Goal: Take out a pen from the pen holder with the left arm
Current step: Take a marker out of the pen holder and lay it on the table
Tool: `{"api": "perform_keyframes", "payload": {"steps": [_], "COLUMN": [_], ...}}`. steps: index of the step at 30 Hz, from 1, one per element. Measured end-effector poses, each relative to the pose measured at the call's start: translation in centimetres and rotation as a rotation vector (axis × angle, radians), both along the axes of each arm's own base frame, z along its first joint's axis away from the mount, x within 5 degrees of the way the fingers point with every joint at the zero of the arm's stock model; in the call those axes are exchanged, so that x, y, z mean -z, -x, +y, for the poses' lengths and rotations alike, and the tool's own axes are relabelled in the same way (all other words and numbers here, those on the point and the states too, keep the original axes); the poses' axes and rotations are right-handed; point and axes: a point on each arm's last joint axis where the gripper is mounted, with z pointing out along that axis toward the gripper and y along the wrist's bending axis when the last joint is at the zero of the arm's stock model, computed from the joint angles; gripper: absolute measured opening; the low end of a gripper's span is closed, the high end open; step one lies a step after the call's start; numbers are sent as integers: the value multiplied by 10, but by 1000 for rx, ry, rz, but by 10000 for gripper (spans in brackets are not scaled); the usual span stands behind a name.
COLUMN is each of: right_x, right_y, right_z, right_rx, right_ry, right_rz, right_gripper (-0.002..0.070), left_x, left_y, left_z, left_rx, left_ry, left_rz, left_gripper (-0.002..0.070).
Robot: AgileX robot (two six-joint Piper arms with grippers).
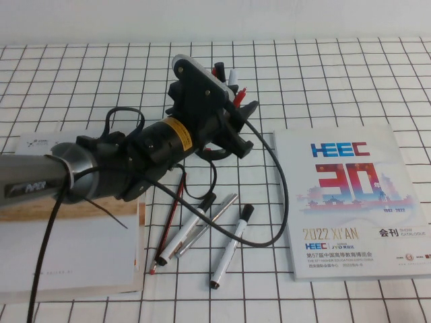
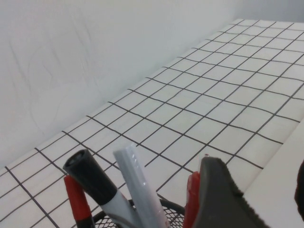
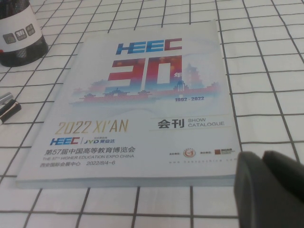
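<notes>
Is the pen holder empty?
No: a black-capped marker and white pen stand in the pen holder, at the left end effector; right end effector hovers by the catalogue.

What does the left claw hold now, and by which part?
Nothing: left claw is open over the pen holder. Right claw hangs near the catalogue.

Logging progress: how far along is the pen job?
Not done yet: several pens lie loose on the gridded table. In hand: left claw, open and empty, hovers over the black mesh pen holder. Left: grip a pen and lift it. Right claw parked by the white HEEC catalogue.
</notes>
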Motion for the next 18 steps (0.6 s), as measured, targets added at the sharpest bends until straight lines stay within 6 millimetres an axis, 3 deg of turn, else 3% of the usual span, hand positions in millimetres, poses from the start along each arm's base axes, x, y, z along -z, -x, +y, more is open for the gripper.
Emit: {"api": "perform_keyframes", "payload": {"steps": [7,18], "right_x": [0,0], "right_y": [0,0], "right_z": [0,0], "right_rx": [0,0], "right_ry": [0,0], "right_rz": [0,0], "right_gripper": [-15,-15], "left_x": [-2,14], "left_y": [-12,-25], "left_z": [-5,-11], "left_rx": [-27,-46], "left_ry": [14,-20], "left_rz": [5,44], "left_gripper": [306,306]}}
